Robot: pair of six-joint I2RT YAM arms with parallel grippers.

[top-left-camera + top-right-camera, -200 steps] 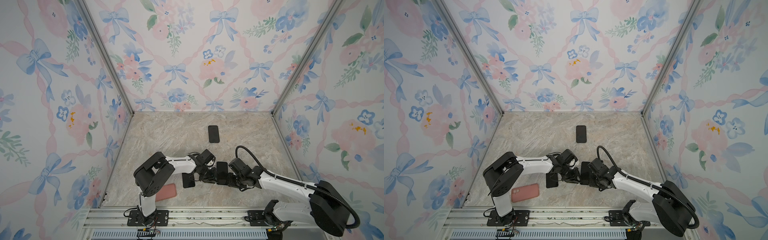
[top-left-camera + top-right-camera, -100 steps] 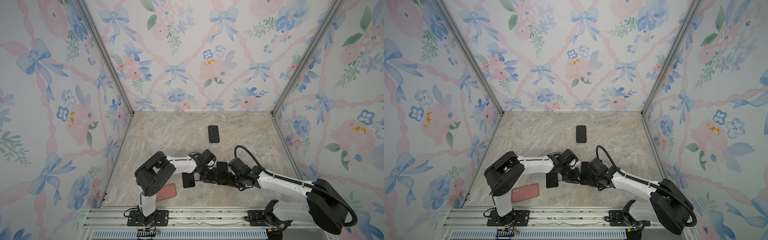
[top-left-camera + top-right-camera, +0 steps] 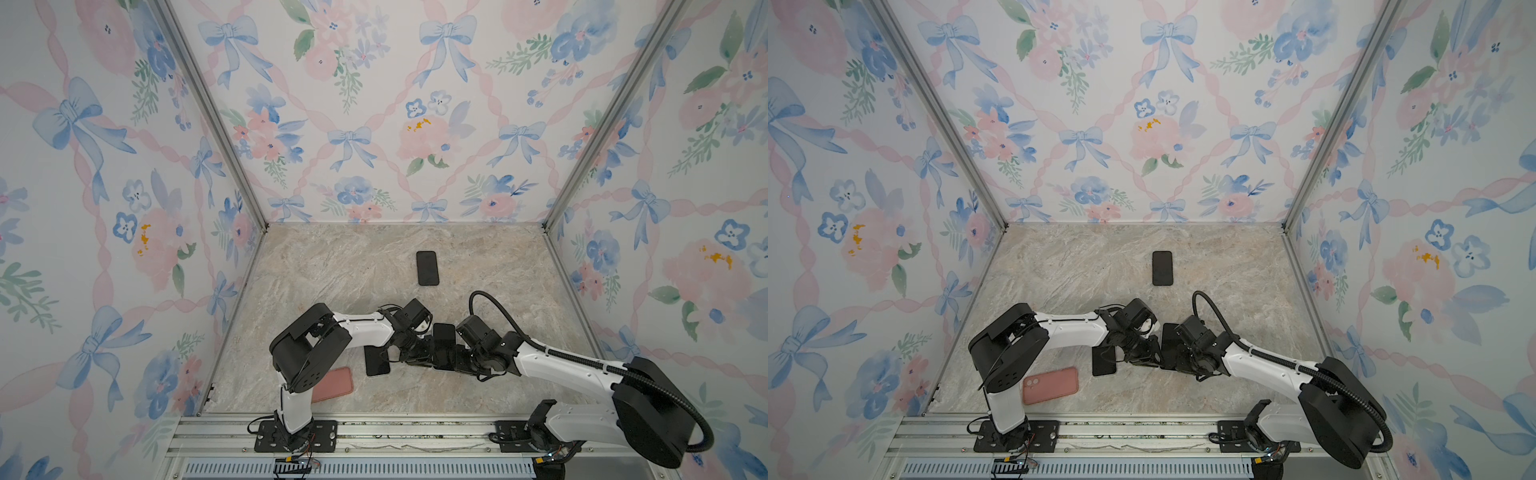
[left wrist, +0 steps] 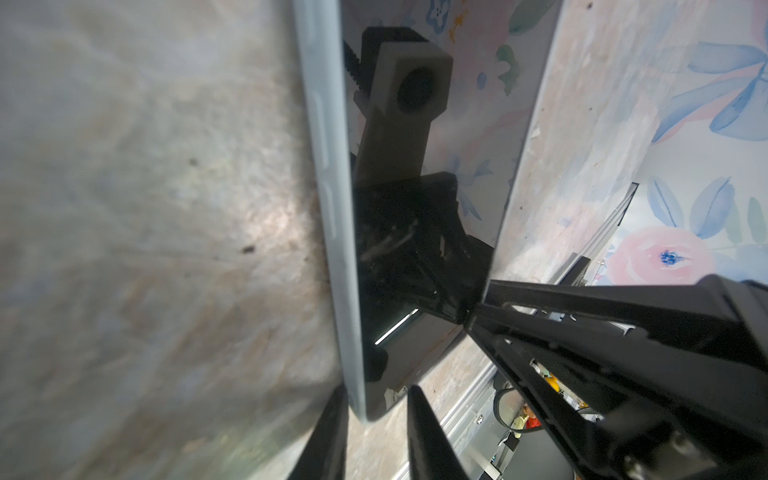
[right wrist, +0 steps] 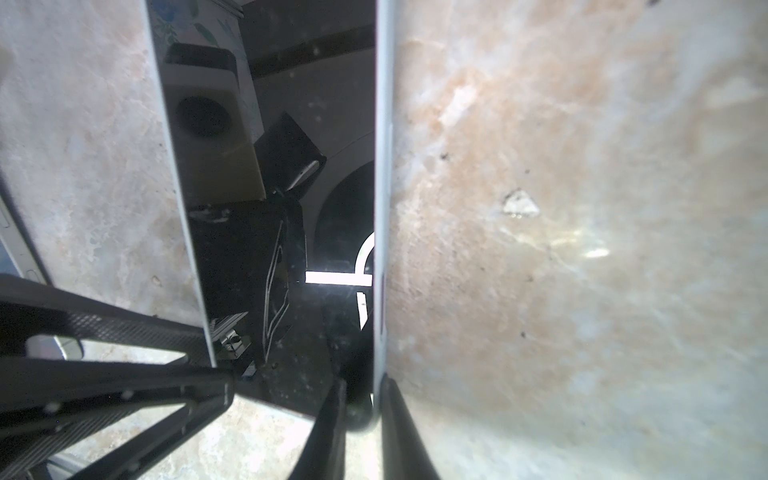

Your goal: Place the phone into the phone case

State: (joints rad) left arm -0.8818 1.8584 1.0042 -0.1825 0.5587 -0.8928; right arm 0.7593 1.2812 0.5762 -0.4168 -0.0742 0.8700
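Grip is being applied to the phone (image 3: 444, 334) from the right, in the near middle of the table (image 3: 332, 266).

1. The left gripper (image 3: 417, 354) is reaching in from the left. In the left wrist view its fingers (image 4: 424, 436) are standing narrowly apart, at the phone's corner, and are not pinching it.
2. The right gripper (image 3: 459, 358) is reaching in from the right. In the right wrist view its fingers (image 5: 399, 432) are straddling the phone's pale edge at a narrower spacing and are pressing on it.
3. The dark screen is reflecting both wrist cameras.
4. Whether the phone is resting on the table or is raised off it cannot be told.

Count:
- Grippers: two, both at the one phone.
- Phones: three, all dark.
  - The first is the gripped one.
  - The second phone (image 3: 376, 360) is lying flat just left of it, partly hidden under the left wrist.
  - The third phone (image 3: 427, 268) is lying flat farther back, well apart from both arms.
- Case (image 3: 1050, 385): one, pink. It is lying flat at the near left beside the left arm's base, well apart from the gripped phone.
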